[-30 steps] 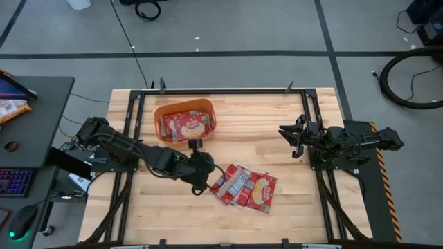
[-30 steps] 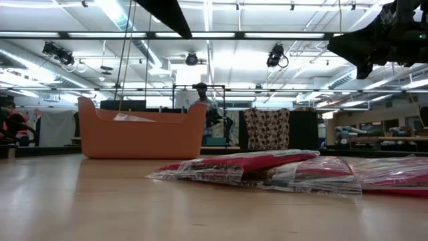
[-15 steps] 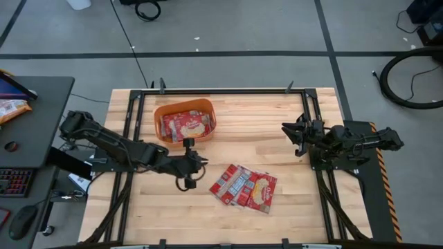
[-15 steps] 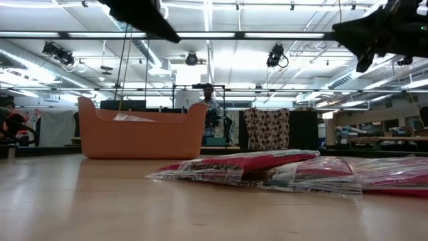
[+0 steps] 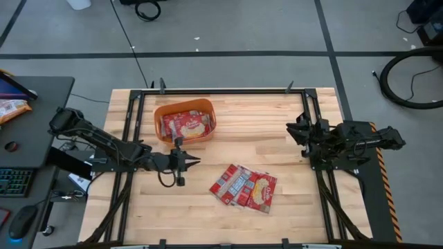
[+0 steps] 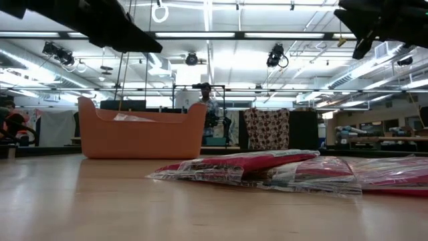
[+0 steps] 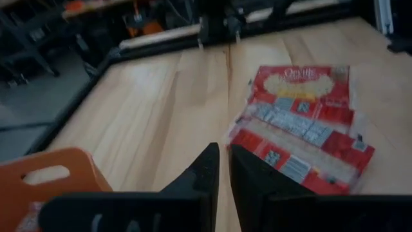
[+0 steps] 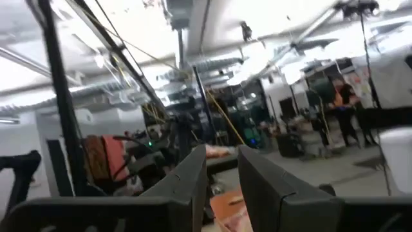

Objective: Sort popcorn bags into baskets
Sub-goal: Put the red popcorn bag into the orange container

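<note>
An orange basket [image 5: 183,106] stands on the far left-centre of the table and holds red popcorn bags [image 5: 187,125]. Several more popcorn bags [image 5: 243,185] lie flat and overlapping on the wood near the table's middle; they also show in the low view [image 6: 267,166] and the left wrist view [image 7: 299,125]. My left gripper [image 5: 196,161] is shut and empty. It hovers above the table between basket and pile, pointing toward the table's right. My right gripper [image 5: 292,131] is raised by the right edge, a narrow gap between its fingers [image 8: 222,158], holding nothing.
Black metal rails [image 5: 131,138] run along the table's left and right sides and its far edge. A desk with an orange-and-white snack bag [image 5: 10,109] stands beyond the left edge. Bare wood lies between pile and right arm. A person [image 6: 207,100] stands far behind the table.
My left gripper has drawn back from the pile of bags toward the table's left, holding nothing. My right gripper has pulled back a little toward the right edge and lifted. The pile and the basket have stayed where they were.
</note>
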Motion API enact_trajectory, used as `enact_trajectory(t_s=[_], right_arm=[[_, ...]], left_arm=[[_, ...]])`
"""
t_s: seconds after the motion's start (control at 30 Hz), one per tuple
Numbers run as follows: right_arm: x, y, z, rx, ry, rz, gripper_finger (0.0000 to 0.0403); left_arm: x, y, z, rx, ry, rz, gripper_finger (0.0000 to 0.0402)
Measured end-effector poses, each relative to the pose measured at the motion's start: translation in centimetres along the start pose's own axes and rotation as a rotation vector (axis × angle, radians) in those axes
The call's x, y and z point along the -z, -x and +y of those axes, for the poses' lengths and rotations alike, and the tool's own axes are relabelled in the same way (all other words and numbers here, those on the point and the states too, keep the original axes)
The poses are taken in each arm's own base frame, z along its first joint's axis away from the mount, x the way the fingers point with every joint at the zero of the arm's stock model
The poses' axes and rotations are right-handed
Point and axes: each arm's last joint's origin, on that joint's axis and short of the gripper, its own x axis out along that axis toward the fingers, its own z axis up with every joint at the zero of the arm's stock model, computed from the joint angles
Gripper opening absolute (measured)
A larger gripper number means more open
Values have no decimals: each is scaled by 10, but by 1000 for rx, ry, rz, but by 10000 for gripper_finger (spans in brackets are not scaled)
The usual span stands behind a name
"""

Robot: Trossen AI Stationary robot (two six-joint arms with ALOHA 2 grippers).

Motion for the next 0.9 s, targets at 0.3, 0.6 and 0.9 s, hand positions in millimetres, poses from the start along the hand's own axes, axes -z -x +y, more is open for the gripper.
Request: enact_trajectory(t_s=[0.3, 0.6, 0.9], right_arm=[[-1, -34, 8, 38, 62, 187, 95], [7, -75, 20, 22, 91, 333, 95], [33, -118, 38, -4, 155, 580, 95]], left_arm=[[12, 26, 28, -47, 81, -173, 40], [29, 44, 32, -23, 179, -313, 40], [44, 48, 29, -19, 200, -351, 40]])
